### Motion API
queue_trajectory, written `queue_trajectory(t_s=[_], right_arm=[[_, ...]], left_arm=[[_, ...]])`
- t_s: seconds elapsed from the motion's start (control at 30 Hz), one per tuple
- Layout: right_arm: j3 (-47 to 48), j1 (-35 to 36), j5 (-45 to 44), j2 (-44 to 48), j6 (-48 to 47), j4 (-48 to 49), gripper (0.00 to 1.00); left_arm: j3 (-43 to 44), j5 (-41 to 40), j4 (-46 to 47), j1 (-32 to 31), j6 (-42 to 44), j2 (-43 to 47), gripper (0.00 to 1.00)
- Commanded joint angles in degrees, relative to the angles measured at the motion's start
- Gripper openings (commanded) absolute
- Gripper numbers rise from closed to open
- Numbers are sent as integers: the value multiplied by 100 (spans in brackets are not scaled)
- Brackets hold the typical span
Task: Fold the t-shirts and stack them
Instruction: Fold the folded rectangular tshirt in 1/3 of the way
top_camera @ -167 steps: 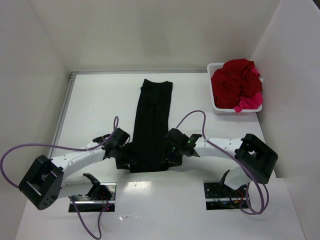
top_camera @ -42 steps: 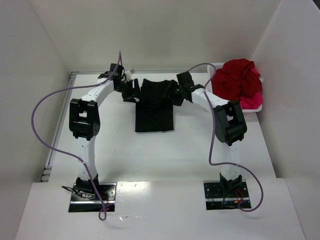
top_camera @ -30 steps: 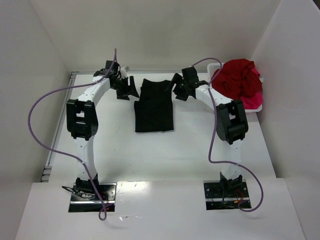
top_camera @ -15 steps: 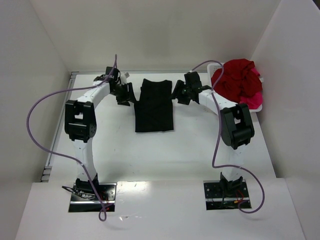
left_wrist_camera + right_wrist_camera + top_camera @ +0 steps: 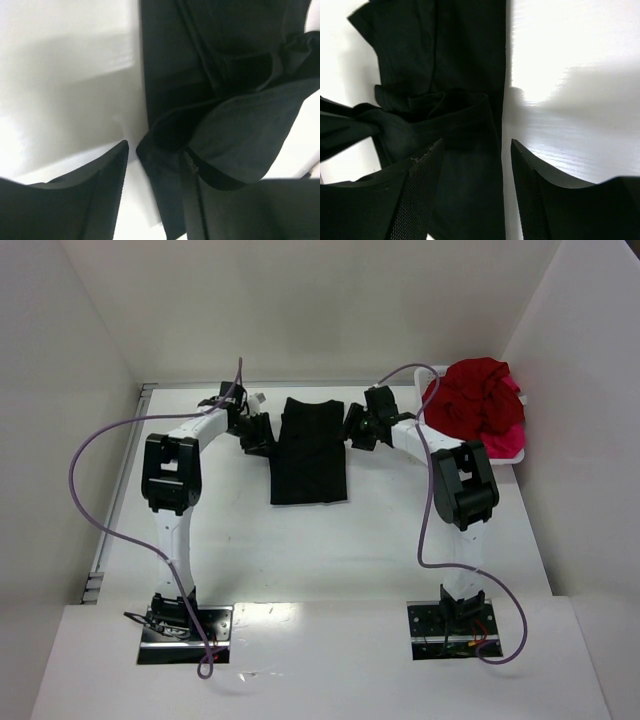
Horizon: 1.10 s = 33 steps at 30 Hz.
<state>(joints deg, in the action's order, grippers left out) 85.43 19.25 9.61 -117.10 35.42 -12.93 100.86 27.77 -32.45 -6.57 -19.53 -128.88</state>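
Note:
A black t-shirt [image 5: 310, 455] lies folded in a rectangle at the back middle of the table. My left gripper [image 5: 262, 432] is at its left edge and my right gripper [image 5: 355, 430] at its right edge. In the left wrist view the left gripper [image 5: 155, 200] stands open astride the shirt's edge [image 5: 165, 175], with bare table beside it. In the right wrist view the right gripper [image 5: 475, 190] is open too, and the shirt's edge [image 5: 470, 165] lies between its fingers. Dark red t-shirts [image 5: 475, 405] and a pink one [image 5: 500, 448] are heaped in a basket.
The white plastic basket [image 5: 445, 462] stands at the back right corner, close to the right arm. White walls close the table in at the back and on both sides. Purple cables loop from both arms.
The long black shirt has been folded in half toward the back. Over the last few seconds both grippers moved toward the back, to its two side edges, and the left one's jaws narrowed.

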Motion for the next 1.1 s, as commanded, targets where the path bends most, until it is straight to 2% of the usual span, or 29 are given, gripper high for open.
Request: queue_trajectory(t_s=[0.0,0.1,0.3,0.6,0.67,0.73,0.9,1.03,1.07], right_arm=[[290,18,-11,-147,-123,133,61],[290,18,-11,-199,-123,133,60],[343,18,41,-252,-70,247,60],[448,18,156,-428,44,247,59],[448,18,156,-428,44,247,59],[448,18,156,-428,44,247,59],[396,18,-20,-226,-8,194,63],[343,18,-82,-86,-9,194,64],[343,18,-82,-85,-9,194,66]], left_arm=[[451,457,239,6,90,-216,51],[707,651,239,-54,142,-287,45],[882,844,239,-161,195,-401,38],[1444,1046,125,-319,248,-841,36],[1498,801,46,-319,248,-841,37],[1551,433,-103,-249,248,-841,46],[684,-288,221,41,54,-139,47],[540,-1053,169,209,177,310,47],[610,-1185,99,269,178,311,50]])
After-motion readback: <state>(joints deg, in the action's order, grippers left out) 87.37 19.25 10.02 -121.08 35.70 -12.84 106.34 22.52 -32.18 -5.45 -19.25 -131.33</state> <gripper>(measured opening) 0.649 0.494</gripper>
